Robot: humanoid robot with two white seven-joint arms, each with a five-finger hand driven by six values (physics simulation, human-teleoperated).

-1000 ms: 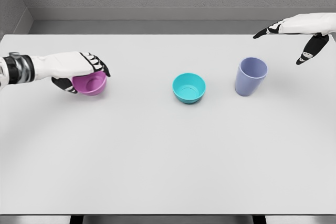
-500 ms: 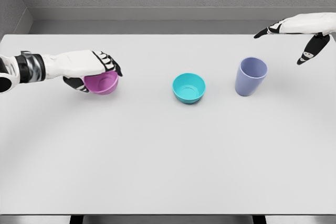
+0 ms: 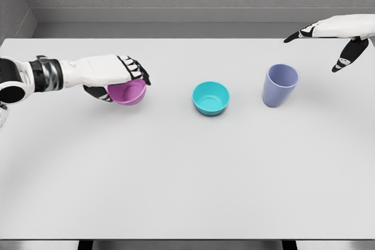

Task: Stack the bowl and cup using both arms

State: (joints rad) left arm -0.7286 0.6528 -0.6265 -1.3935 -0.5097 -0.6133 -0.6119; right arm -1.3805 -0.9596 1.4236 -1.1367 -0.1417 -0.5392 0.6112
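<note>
Left hand (image 3: 114,74): fingers clasp pink bowl (image 3: 129,92), seemingly lifted; teal bowl (image 3: 211,98) lies to its right. Right hand (image 3: 337,36): fingers spread, near far-right corner behind cup (image 3: 279,85).

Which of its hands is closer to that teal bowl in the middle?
Left. The left hand, holding the pink bowl, is just left of the teal bowl; the right hand hovers far right, beyond the purple cup.

pink bowl (image 3: 130,92), teal bowl (image 3: 211,98), lavender cup (image 3: 279,85), white table (image 3: 187,174)
</note>
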